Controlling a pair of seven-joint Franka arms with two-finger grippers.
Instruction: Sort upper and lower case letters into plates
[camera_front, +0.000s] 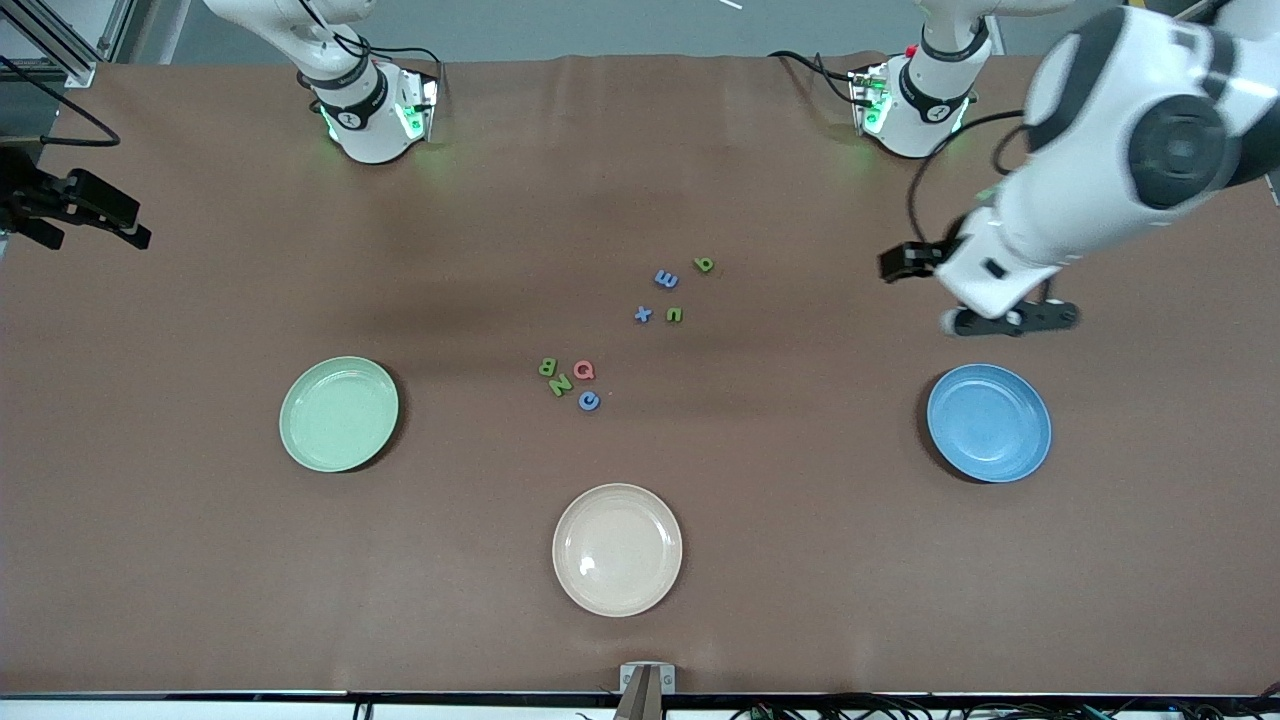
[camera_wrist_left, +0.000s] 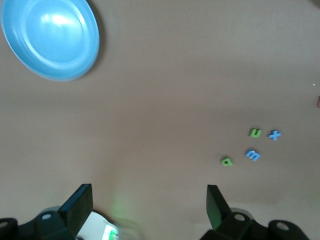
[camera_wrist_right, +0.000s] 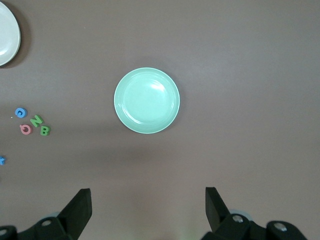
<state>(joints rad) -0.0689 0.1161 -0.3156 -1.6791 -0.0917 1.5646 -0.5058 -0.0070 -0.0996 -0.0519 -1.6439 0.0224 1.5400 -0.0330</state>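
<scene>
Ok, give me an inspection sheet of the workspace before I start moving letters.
Surface: brown table cover, flat.
Job's things: green plate and blue plate, both without letters; capitals group B, N, Q, O; small letters group farther from the front camera.
Clutter: beige plate, nothing in it.
Claws: left claw open, above the table near the blue plate; right claw open, high above the green plate.
Cables: black cable on the left arm.
Surroundings: metal frame, small stand and black cables around the table's edges.
</scene>
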